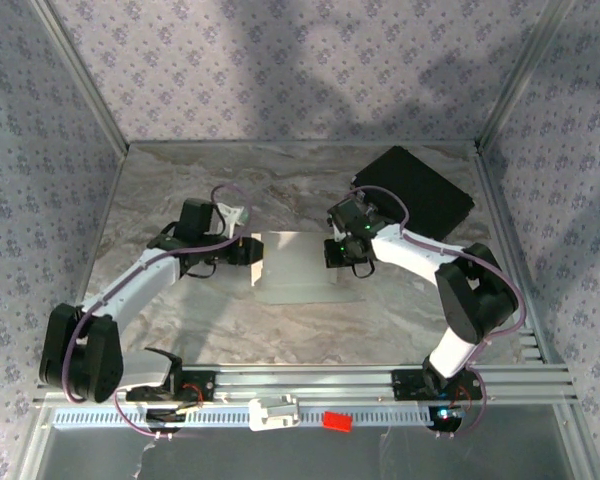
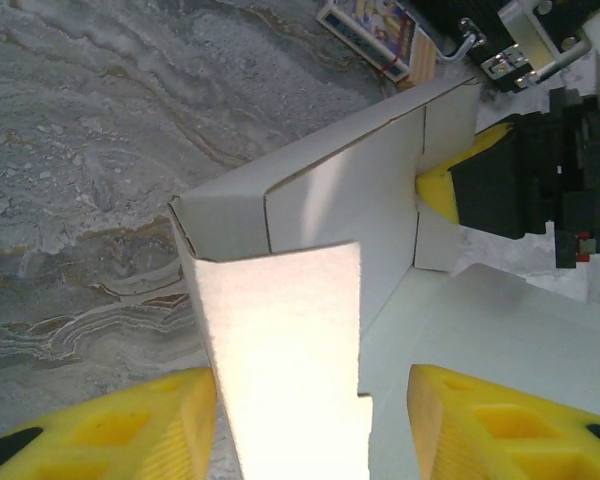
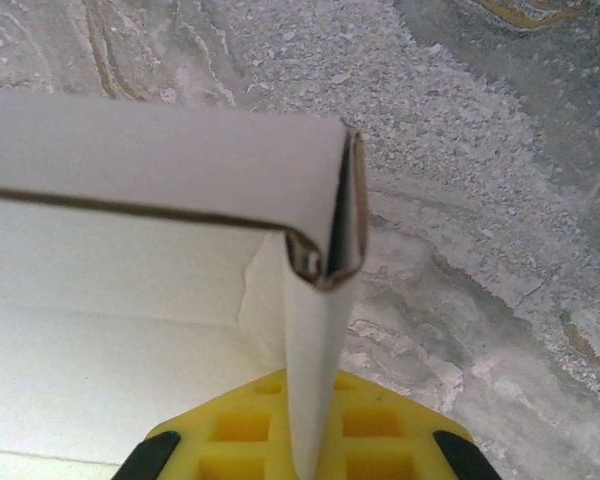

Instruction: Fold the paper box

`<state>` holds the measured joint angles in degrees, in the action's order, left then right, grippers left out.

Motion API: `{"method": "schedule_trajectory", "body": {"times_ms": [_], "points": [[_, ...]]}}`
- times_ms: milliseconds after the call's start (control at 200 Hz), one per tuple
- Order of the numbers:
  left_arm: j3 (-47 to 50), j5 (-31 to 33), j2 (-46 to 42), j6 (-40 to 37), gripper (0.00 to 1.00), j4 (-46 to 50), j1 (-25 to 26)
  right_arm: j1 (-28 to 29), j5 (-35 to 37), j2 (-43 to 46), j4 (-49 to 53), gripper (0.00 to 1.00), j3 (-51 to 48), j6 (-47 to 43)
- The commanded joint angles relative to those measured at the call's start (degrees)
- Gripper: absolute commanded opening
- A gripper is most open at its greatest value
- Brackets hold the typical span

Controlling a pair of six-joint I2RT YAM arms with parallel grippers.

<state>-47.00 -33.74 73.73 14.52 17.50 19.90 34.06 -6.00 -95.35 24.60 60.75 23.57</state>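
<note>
The paper box (image 1: 302,266), white thin cardboard, lies partly folded at the middle of the table between both arms. My left gripper (image 1: 252,250) is at its left end. In the left wrist view an upright white flap (image 2: 280,350) stands between the two yellow fingers (image 2: 120,425), close to the left one and well apart from the right one; the left gripper (image 2: 310,410) is open. My right gripper (image 1: 338,252) is at the box's right end. In the right wrist view the right gripper (image 3: 310,435) is shut on a doubled-over wall of the paper box (image 3: 315,350).
A black rectangular case (image 1: 416,190) lies at the back right, behind the right arm. A small tan and purple packet (image 2: 375,25) sits on the marble top beyond the box. An aluminium rail (image 1: 310,385) runs along the near edge, and patterned walls enclose the table.
</note>
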Motion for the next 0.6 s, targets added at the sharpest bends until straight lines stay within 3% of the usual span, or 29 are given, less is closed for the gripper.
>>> {"method": "schedule_trajectory", "body": {"times_ms": [0, 195, 390, 600], "points": [[-1.94, -3.18, -0.8, -3.44, 0.54, 4.98, -1.13, -0.71, -2.54, 1.92, 0.26, 0.0, -0.24, -1.69], [-1.93, -7.22, -0.96, -6.09, 0.54, 8.99, -5.28, -2.02, -4.16, 2.36, 0.14, 0.0, -0.43, -1.82], [-0.11, -14.24, -3.19, -2.29, 0.53, 3.85, -7.33, -3.16, -6.65, 1.57, 0.25, 0.0, 0.42, -2.7], [0.43, -17.48, -0.9, -3.22, 0.5, 2.93, -7.95, -3.53, -8.85, 1.33, 0.0, 0.0, 0.66, -3.31]]}}
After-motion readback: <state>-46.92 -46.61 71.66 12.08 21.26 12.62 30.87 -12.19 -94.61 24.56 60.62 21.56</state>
